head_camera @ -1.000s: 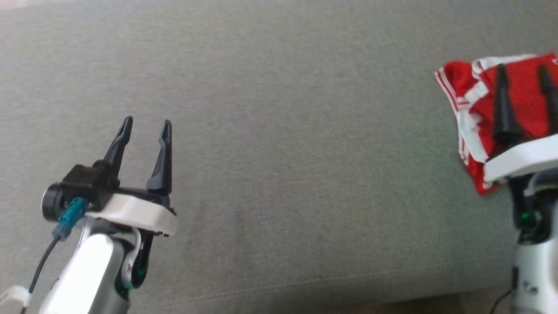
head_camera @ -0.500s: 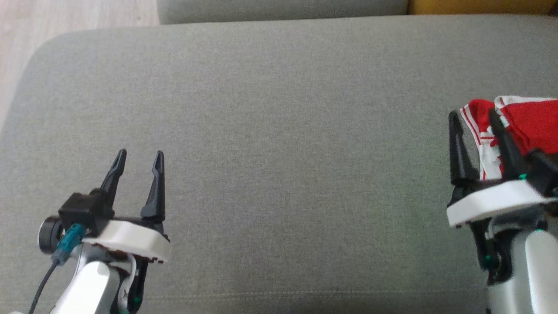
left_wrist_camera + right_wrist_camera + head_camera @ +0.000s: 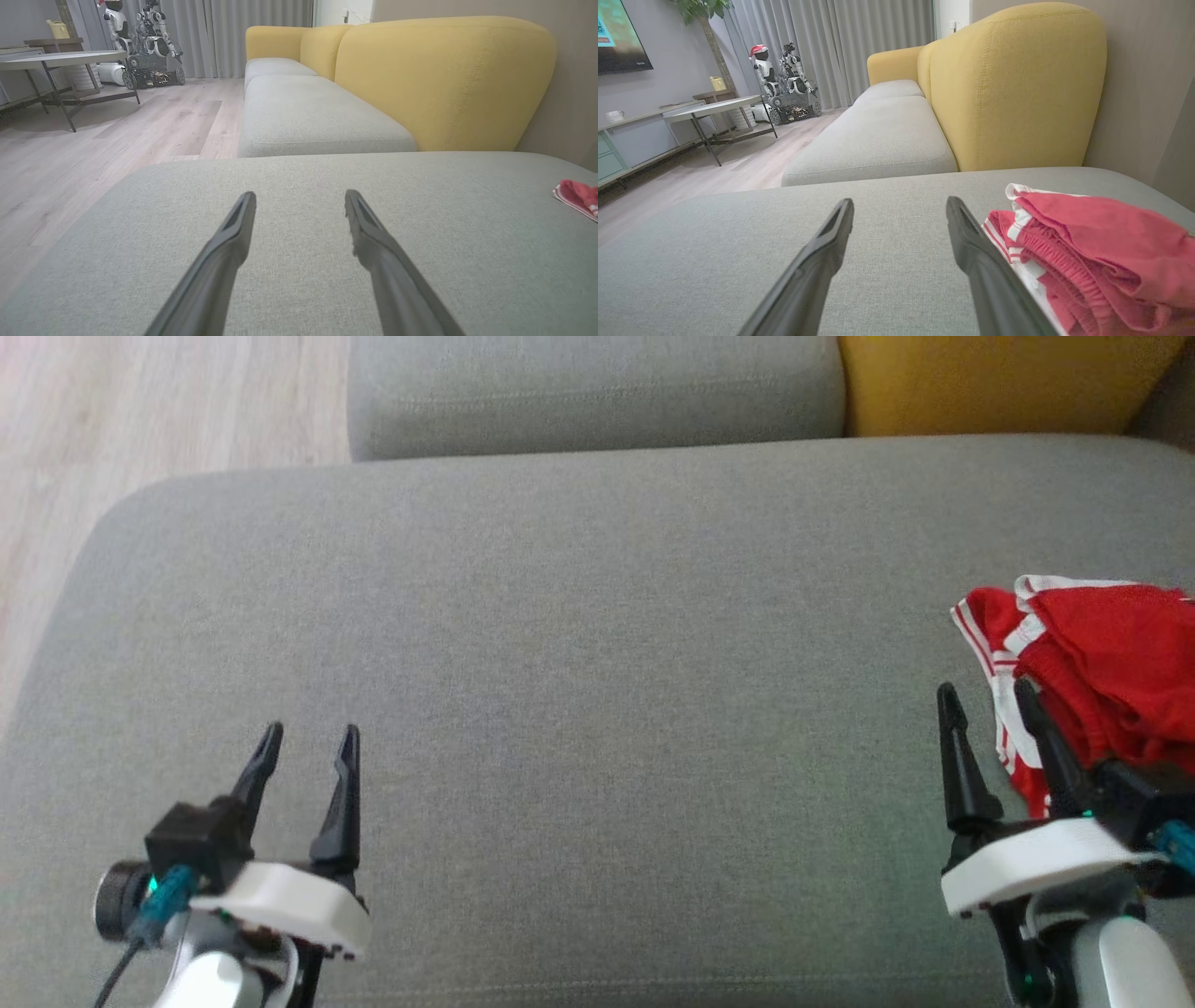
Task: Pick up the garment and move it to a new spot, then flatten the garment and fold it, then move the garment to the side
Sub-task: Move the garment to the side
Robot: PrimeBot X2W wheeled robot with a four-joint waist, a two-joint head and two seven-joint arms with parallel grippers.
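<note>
Garment [image 3: 1111,644], red-and-white, sits loosely folded at right side of grey cushion [image 3: 597,663], beside right gripper [image 3: 985,691]; both it and left gripper [image 3: 311,733] spread, empty, so task looks all but done.

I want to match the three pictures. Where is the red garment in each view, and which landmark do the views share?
Head view: the red garment lies at the right edge, about mid-height, on the grey cushion.
Left wrist view: a small part of the garment shows at the right edge, just below mid-height.
Right wrist view: the garment is large, in the lower right.
Shared landmark: the yellow backrest, behind the grey cushion in all three.
</note>
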